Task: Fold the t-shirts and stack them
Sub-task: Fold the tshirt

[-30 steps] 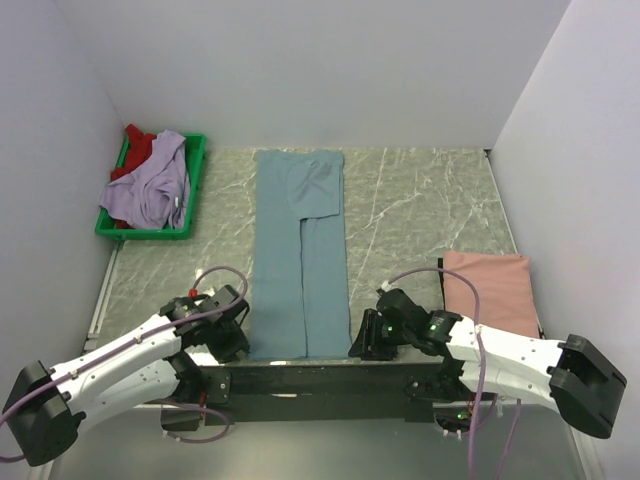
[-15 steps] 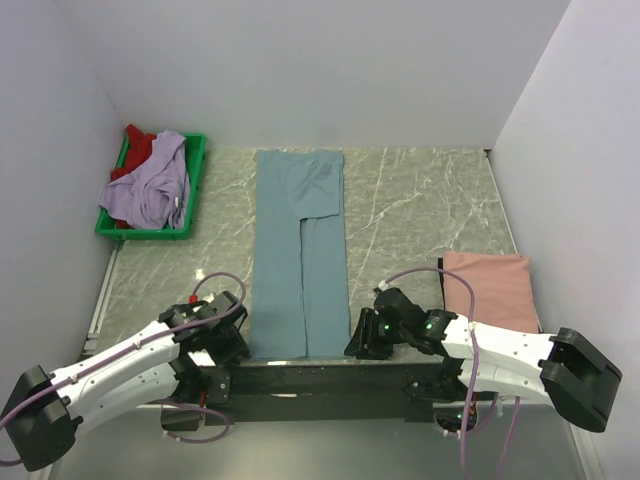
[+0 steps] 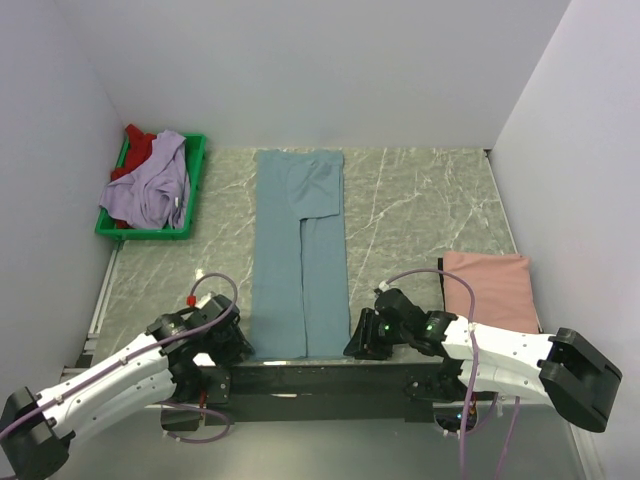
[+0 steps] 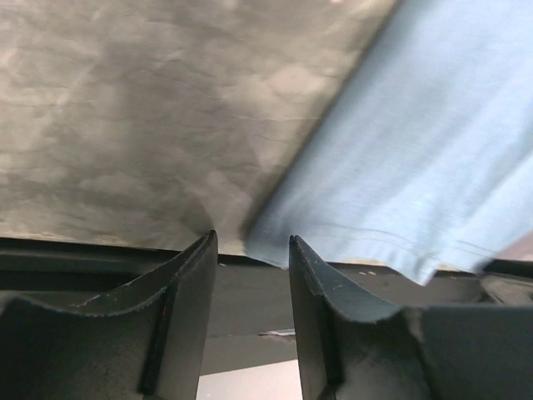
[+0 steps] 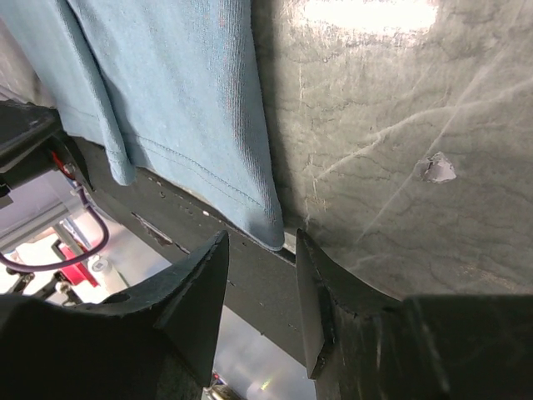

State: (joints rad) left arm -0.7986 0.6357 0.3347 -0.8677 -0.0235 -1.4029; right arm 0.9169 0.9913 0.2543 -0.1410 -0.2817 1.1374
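Observation:
A dusty grey-blue t-shirt (image 3: 298, 250) lies folded into a long strip down the middle of the table, its hem at the near edge. My left gripper (image 3: 242, 346) is open at the hem's left corner. In the left wrist view the shirt (image 4: 416, 158) ends just beyond the gripper (image 4: 252, 243), with nothing between the fingers. My right gripper (image 3: 356, 343) is open at the hem's right corner. In the right wrist view the shirt's (image 5: 183, 100) corner sits just ahead of that gripper (image 5: 261, 242). A folded salmon pink shirt (image 3: 490, 290) lies at the right. Lavender (image 3: 150, 190) and red (image 3: 140, 148) shirts are heaped in the tray.
The green tray (image 3: 199, 170) stands at the back left against the wall. The table's black front rail (image 3: 300, 378) runs just to the near side of both grippers. Bare marble table (image 3: 420, 210) lies between the blue shirt and the pink one. Walls close in on three sides.
My left gripper has stayed almost in place, but its jaws have opened a little wider. The right gripper has edged slightly left toward the hem corner. The shirts have not moved.

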